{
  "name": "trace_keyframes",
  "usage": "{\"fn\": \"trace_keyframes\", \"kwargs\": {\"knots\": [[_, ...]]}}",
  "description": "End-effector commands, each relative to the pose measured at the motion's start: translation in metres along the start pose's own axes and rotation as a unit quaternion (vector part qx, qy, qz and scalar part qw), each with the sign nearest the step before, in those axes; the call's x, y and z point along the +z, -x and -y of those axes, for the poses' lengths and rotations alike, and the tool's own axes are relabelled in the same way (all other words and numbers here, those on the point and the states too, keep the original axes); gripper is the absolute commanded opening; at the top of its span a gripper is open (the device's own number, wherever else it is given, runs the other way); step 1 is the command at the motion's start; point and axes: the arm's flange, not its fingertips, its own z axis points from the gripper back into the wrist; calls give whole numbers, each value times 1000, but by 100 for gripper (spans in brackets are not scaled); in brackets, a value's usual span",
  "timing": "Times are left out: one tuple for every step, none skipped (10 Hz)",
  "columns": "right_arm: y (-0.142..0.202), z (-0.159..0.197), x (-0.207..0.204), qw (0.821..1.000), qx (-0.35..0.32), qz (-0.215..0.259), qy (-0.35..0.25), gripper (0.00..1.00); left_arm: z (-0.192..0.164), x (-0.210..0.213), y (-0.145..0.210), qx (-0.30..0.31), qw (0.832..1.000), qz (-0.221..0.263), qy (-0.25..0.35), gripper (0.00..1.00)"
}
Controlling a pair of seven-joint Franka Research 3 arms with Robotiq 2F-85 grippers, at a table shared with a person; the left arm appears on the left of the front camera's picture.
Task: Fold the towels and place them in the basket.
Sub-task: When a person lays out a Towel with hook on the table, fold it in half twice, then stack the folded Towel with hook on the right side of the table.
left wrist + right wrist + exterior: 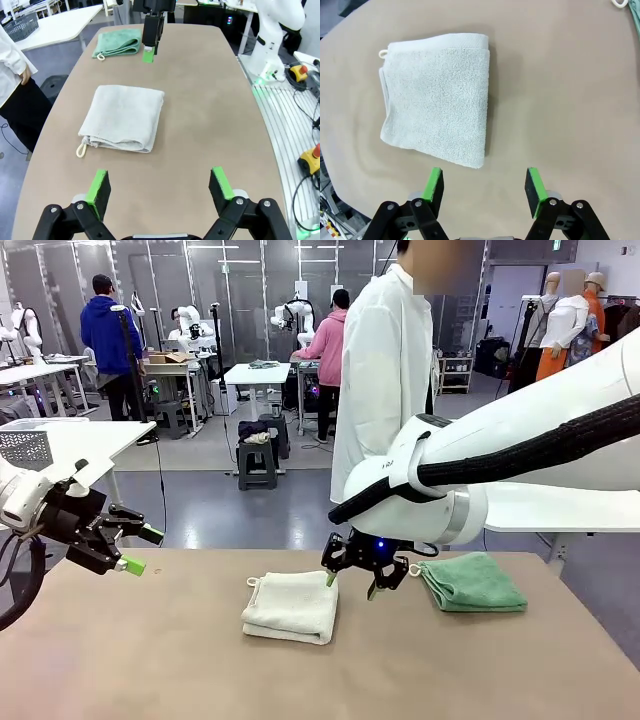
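The cream-white towel (pixel 290 605) (pixel 122 117) (pixel 437 95) lies folded at the table's middle, its loop at one corner. To its right the mint green towel (pixel 472 582) (pixel 119 42) lies folded on the table. My right gripper (pixel 352 582) (pixel 484 186) hangs open well above the table between the two towels, close to the cream towel's right edge, holding nothing. Over the table's left end, my left gripper (pixel 142 550) (pixel 160 187) stands wide open and empty. The dark lattice basket (pixel 22 25) sits on a white side table beyond the green towel.
A person in a white coat (pixel 385 370) stands at the far side, near the middle. A pale grey perforated bin (pixel 25 448) rests on a white table at the left. The front half of the tan table (pixel 320 680) is bare.
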Motion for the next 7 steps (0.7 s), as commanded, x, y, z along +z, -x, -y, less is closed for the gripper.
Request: {"fn": "trace_keyframes", "kwargs": {"knots": [[-1,-2,0,1000,-11,4,6,82,1,2,-1,-4,1000,-2,0,100],[-1,-2,0,1000,-11,4,6,82,1,2,-1,-4,1000,-2,0,100],[-1,-2,0,1000,-11,4,6,82,1,2,-1,-4,1000,-2,0,100],[-1,-2,0,1000,-11,4,6,82,1,2,-1,-4,1000,-2,0,100],[-1,-2,0,1000,-11,4,6,82,1,2,-1,-4,1000,-2,0,100],[-1,-2,0,1000,-11,4,6,82,1,2,-1,-4,1000,-2,0,100],[-1,-2,0,1000,-11,4,6,82,1,2,-1,-4,1000,-2,0,100]]}}
